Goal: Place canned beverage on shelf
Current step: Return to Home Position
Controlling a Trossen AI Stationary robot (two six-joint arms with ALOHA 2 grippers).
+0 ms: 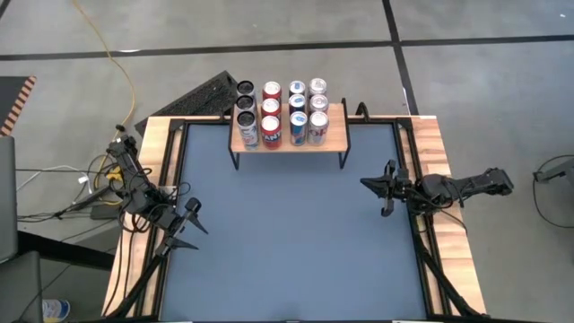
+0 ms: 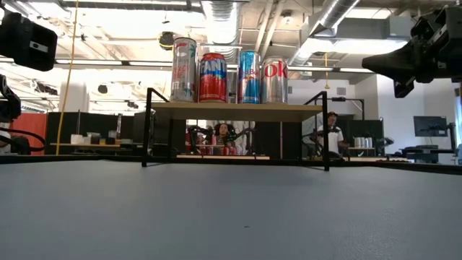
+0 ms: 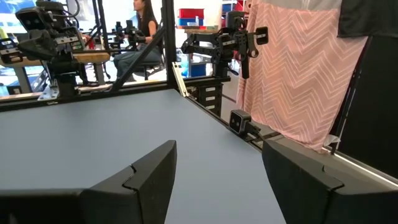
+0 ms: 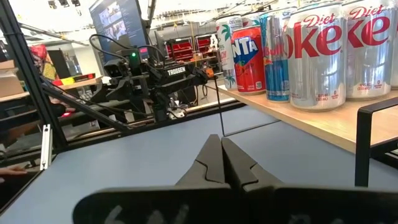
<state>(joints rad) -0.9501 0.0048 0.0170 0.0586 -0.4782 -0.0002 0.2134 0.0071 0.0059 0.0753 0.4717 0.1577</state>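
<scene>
Right gripper [image 1: 377,186] closed and empty, raised above worktop's [image 1: 287,251] right side. Left gripper [image 1: 186,224] open and empty, at left edge. Cans [image 1: 297,119] upright in rows on shelf [image 1: 287,143] at worktop's far edge, well apart from both grippers.

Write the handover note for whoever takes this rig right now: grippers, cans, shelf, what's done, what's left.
Left gripper: open, empty, raised over the left side of the table, well clear of the shelf.
Right gripper: shut on nothing, at the table's right side, pointing inward.
Shelf: at the table's far edge, carrying twelve cans, all upright, in four columns of three.
Done: no can shows anywhere on the table surface, so stocking looks finished.
Left: probably only parking both arms; nothing visible remains to pick up.
</scene>
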